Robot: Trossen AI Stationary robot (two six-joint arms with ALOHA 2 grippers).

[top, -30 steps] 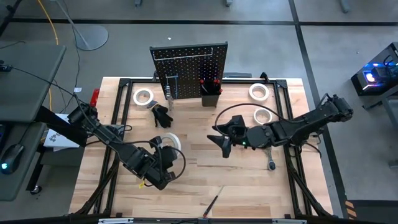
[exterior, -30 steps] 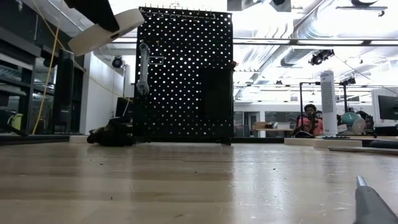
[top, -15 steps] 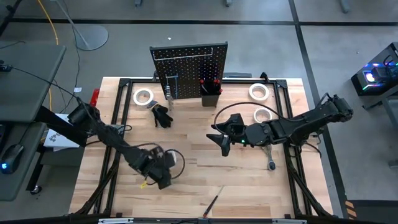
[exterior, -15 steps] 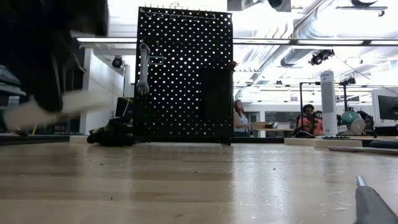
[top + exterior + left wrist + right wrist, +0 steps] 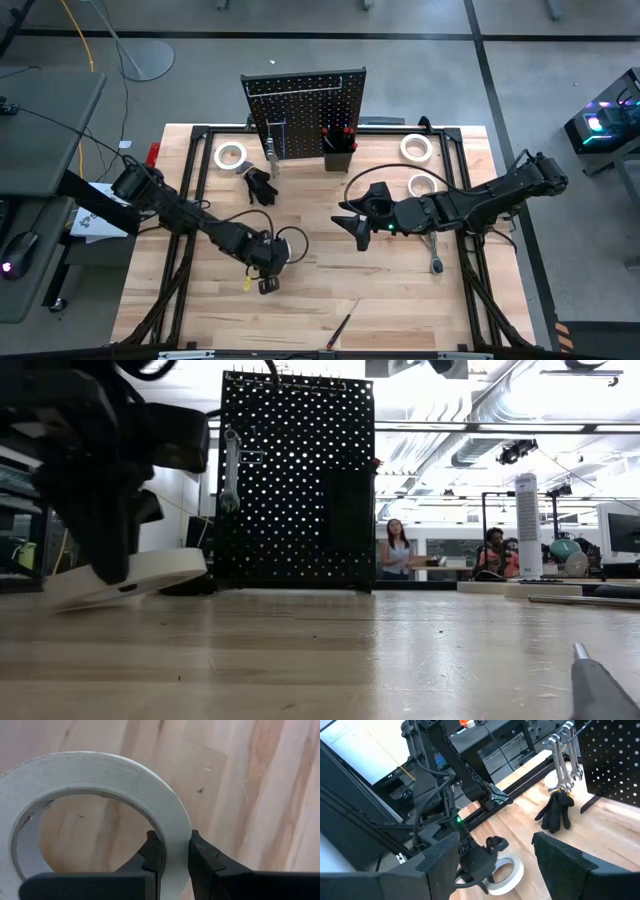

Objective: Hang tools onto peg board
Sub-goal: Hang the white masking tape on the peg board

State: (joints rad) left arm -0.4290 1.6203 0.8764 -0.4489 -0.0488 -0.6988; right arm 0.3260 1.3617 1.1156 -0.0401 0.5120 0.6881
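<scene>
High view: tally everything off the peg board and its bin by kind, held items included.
White tape rolls: 4, three lying loose, plus the held roll in the left gripper
Black glove: 1
Silver ratchet: 1
Screwdriver: 1
Total: 7

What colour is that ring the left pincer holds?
White; the tape roll shows best in the left wrist view.

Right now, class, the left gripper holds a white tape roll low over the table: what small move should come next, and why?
Probably lift it. The left gripper pinches the white tape roll near the table, far from the peg board where it must hang.
</scene>
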